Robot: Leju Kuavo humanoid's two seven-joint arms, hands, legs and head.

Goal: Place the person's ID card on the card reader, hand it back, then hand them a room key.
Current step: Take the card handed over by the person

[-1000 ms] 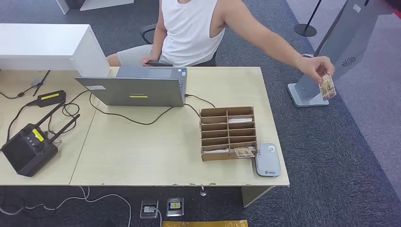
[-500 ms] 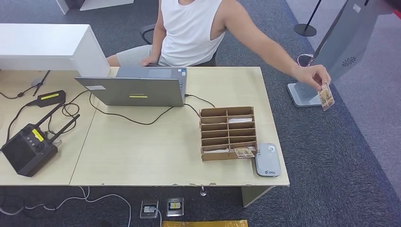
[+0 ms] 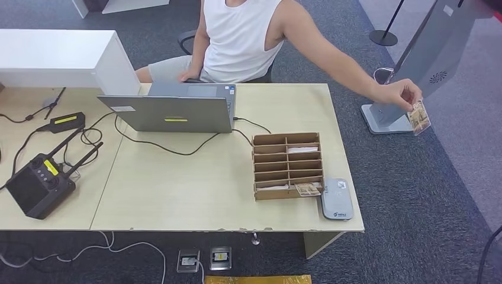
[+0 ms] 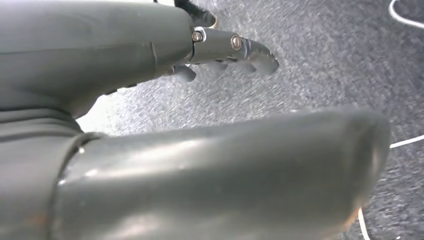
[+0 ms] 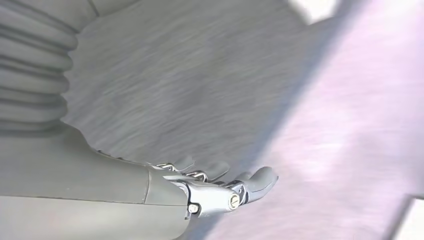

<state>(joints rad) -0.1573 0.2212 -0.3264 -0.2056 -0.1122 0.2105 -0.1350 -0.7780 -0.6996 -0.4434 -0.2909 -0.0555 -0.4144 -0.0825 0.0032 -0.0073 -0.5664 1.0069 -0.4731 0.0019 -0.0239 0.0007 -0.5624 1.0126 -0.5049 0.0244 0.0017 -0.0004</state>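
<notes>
A seated person behind the table reaches out past its right end and holds the ID card between their fingers, above the carpet. The grey card reader lies flat at the table's front right corner. Beside it stands a wooden slotted key rack with a patterned card in its lowest right slot. My left hand hangs over the carpet with its fingers stretched out and nothing in them. My right hand is also over the carpet, fingers apart and holding nothing.
A grey laptop with a trailing cable sits mid-table. A black remote controller and a charger lie at the left. A white box stands at the far left. A grey kiosk stand rises right of the table.
The person's hand with the ID card has moved a little farther right and slightly up. The whole head view has shifted slightly, so the camera moved.
</notes>
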